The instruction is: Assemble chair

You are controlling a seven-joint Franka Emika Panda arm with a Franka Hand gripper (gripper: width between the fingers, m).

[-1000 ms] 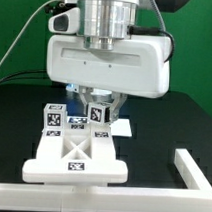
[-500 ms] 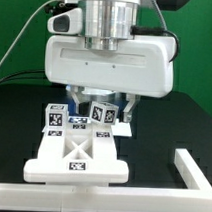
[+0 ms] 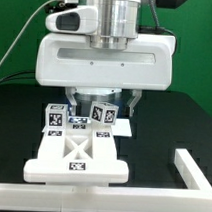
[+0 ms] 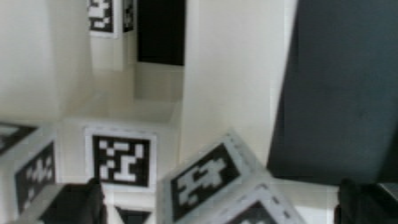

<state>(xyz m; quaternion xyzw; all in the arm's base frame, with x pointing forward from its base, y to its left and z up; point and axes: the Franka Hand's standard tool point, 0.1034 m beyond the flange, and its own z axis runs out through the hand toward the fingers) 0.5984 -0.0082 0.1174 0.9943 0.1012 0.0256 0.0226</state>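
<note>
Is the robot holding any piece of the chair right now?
No. The tool is open, its fingers apart on either side of a tagged cube, gripping nothing.

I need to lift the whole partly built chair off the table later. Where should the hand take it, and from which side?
Probably by the front crossbar of the chair, coming straight down from above. It is a long blocky bar lying flat, so the fingers could straddle it. One of the tagged cubes behind sits tilted under the open hand, a poorer hold.
</note>
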